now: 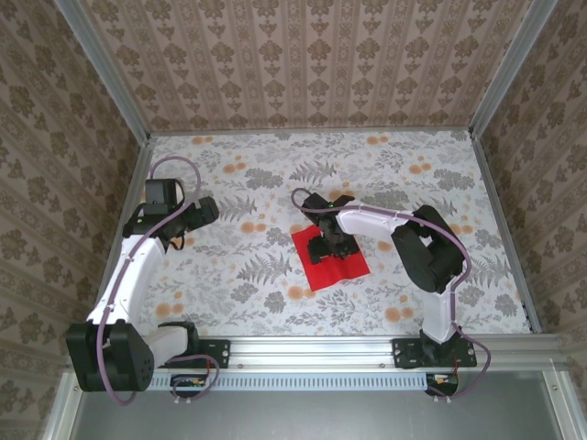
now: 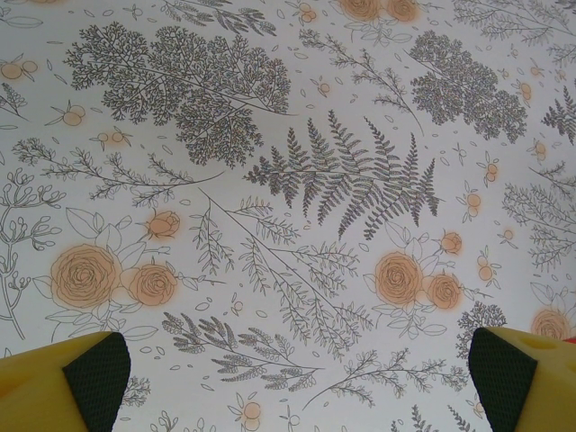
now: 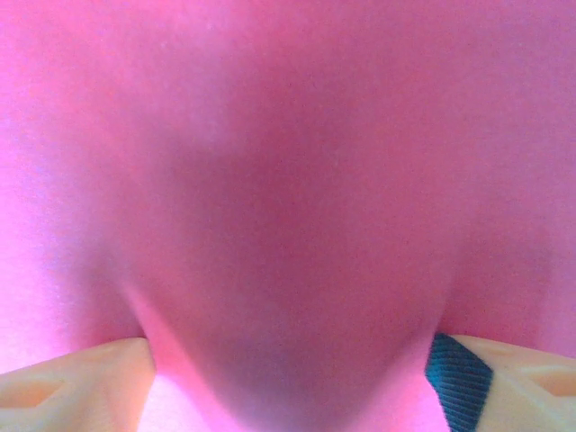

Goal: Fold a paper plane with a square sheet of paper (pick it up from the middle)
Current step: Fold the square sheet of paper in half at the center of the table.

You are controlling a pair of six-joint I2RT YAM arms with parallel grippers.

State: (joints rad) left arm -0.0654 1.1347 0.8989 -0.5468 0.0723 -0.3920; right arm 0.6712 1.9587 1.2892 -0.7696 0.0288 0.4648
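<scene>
Here, the square sheet of paper (image 1: 345, 269) lies mid-table (image 1: 275, 156). The right gripper (image 1: 330, 241) bears down on its centre with the jaws wide apart. The paper humps up between the fingers (image 3: 72, 382), touching both but not pinched. Farther left, the left gripper (image 2: 301, 382) hangs fully open, holding nothing.

Square sheet of paper (image 1: 344, 268): thin red paper, matt and smooth.
Table covering (image 2: 270, 117): floral print, matt, flat.
Left gripper (image 2: 292, 382): smooth yellow plastic fingers, dark coarse-textured pads (image 2: 94, 382).
Arm links (image 1: 128, 275): white plastic, slight gloss.
Near rail (image 1: 312, 348): bare metal, dull sheen.
Walls (image 1: 312, 55): patterned covering, matt.
</scene>
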